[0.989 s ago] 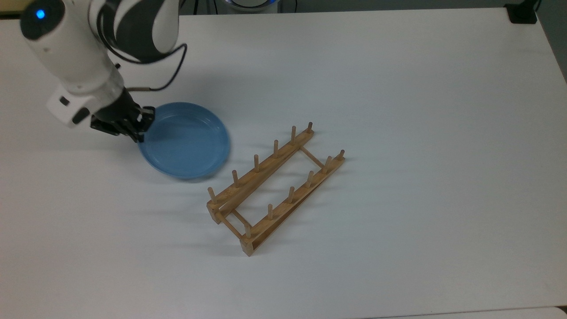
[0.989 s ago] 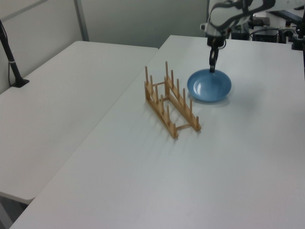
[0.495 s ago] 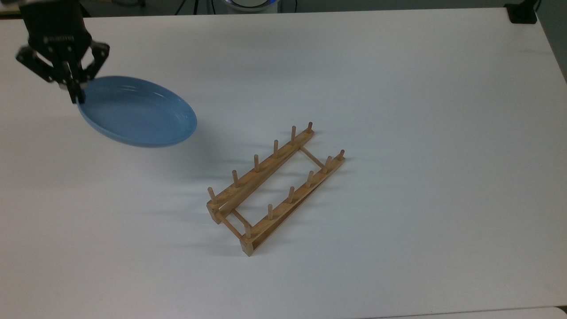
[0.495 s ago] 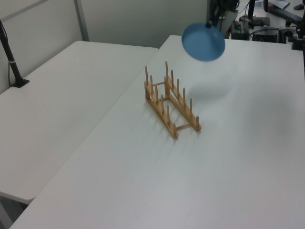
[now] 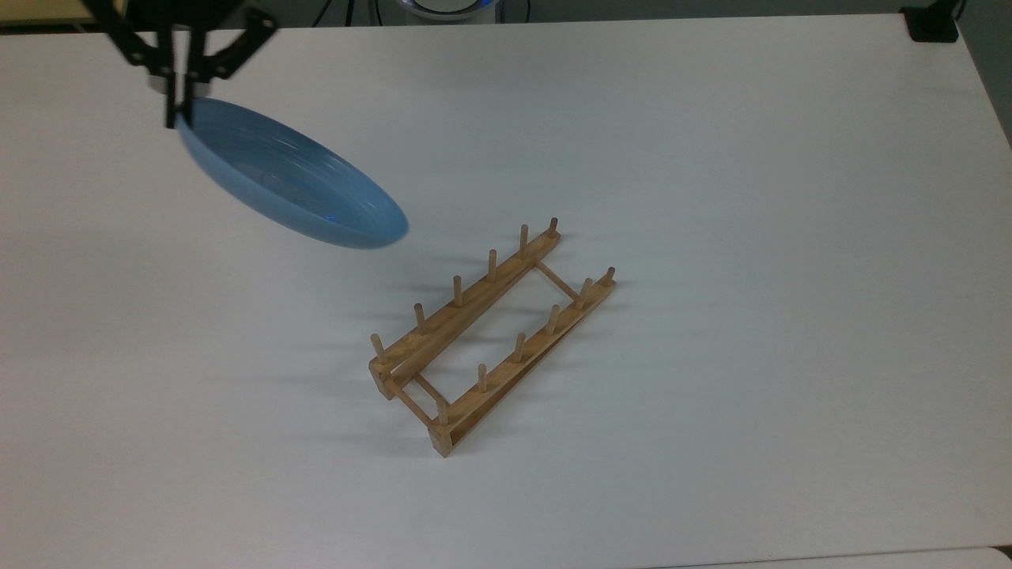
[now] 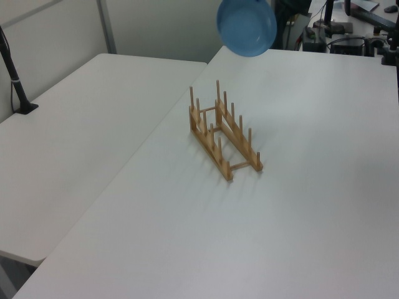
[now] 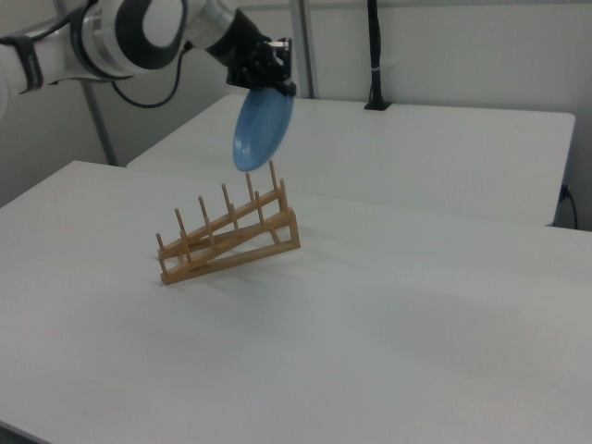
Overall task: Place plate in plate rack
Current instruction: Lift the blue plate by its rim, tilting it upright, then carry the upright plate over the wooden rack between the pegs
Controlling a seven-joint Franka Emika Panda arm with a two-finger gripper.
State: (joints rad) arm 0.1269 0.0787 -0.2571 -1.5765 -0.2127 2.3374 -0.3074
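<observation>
Light-blue plate [image 5: 288, 186] held up off the white table [image 5: 711, 237], tilted steeply with its rim hanging down, clear of the surface. Pinched at its upper edge by the black gripper [image 5: 175, 111], fingers closed tight on the rim with only the plate's thickness between them. In the right view, plate [image 7: 262, 129] hanging nearly on edge from the gripper [image 7: 275, 86], above and just behind the far end of the plate rack [image 7: 229, 235]. In the left view, plate [image 6: 247, 26] high near the frame's upper edge, well above the rack [image 6: 223, 133]. Wooden plate rack [image 5: 492, 336] flat on the table, two rails with upright pegs, nothing between them, lying toward the top view's lower right of the plate and apart from it. White arm links [image 7: 129, 37] reaching in from the right view's left.
</observation>
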